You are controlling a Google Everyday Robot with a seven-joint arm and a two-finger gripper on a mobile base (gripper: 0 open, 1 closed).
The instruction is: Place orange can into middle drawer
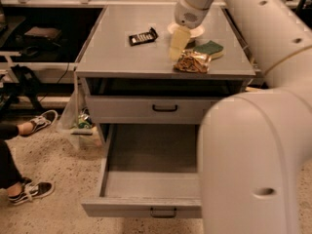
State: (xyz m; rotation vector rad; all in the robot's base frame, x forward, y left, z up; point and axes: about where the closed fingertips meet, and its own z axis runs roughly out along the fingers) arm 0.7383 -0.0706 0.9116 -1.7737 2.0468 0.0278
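The orange can (192, 62), crumpled and gold-brown, lies on the grey cabinet top (126, 57) near its front right. My gripper (179, 43) hangs over the top just left of and behind the can, close to it, and holds nothing that I can see. The middle drawer (146, 209) is pulled wide open below, and the part of its box in view is empty. My arm (253, 145) fills the right foreground and hides the drawer's right side.
A green-and-yellow sponge (210, 48) lies just behind the can. A white bowl (195, 31) stands behind the gripper. A black flat object (143, 36) lies mid-top. A shut drawer (165, 108) sits above the open one. A person's shoes (29, 191) stand on the floor at left.
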